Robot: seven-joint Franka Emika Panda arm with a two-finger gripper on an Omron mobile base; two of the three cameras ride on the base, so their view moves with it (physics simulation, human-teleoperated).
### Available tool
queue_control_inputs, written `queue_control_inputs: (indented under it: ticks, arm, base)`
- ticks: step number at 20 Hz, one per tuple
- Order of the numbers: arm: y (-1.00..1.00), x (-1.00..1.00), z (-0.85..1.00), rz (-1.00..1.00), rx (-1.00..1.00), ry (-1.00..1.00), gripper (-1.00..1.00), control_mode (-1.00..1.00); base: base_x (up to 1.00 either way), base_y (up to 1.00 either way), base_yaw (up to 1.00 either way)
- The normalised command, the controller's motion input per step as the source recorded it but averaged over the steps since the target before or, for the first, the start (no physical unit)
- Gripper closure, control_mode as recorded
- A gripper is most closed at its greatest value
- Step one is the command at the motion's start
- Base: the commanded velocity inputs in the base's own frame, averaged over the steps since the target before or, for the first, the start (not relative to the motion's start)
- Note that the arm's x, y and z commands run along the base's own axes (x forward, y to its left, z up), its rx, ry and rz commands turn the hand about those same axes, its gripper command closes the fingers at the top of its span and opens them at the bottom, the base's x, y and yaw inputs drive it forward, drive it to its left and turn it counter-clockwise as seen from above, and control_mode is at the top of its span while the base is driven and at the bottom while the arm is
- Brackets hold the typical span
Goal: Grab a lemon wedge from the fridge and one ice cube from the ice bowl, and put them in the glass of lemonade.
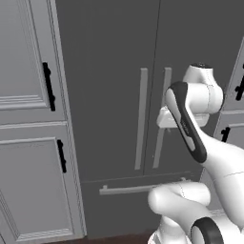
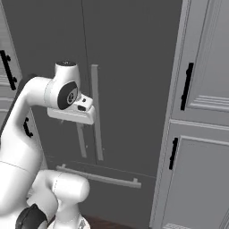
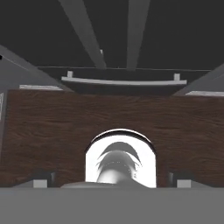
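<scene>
We face the fridge point(image 1: 114, 95) with both doors shut — step one, opening it, is not yet done. Our gripper point(image 3: 112, 180) points down at the wood-grain floor point(image 3: 52, 131), jaws wide apart and empty. Next we must reach a long matte-grey bar handle point(image 1: 141, 119) and pull — the lemon wedge presumably sits inside.

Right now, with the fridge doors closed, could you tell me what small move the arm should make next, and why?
Probably bring the open end effector onto the right door handle, beside the hand. Both doors of the fridge are shut, so the lemon wedge can't be reached until one is pulled open.
</scene>
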Motion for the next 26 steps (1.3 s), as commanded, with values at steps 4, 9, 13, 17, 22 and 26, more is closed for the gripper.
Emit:
queue_control_inputs:
  ticks: [4, 9, 13, 17, 22, 26]
  arm:
    - [0.00, 0.00, 0.00, 0.00, 0.00, 0.00, -1.00, 1.00]
    - [0.00, 0.00, 0.00, 0.00, 0.00, 0.00, -1.00, 1.00]
    - [0.00, 0.00, 0.00, 0.00, 0.00, 0.00, -1.00, 1.00]
    - [0.00, 0.00, 0.00, 0.00, 0.00, 0.00, -1.00, 1.00]
    - [0.00, 0.00, 0.00, 0.00, 0.00, 0.00, -1.00, 1.00]
    - [0.00, 0.00, 0.00, 0.00, 0.00, 0.00, -1.00, 1.00]
  base:
    - [-0.77, -0.20, -0.10]
    - [-0.23, -0.09, -0.73]
    - [0.00, -0.19, -0.69]
    - [0.19, -0.46, -0.53]
    - [0.40, -0.79, -0.36]
    - [0.40, -0.84, -0.27]
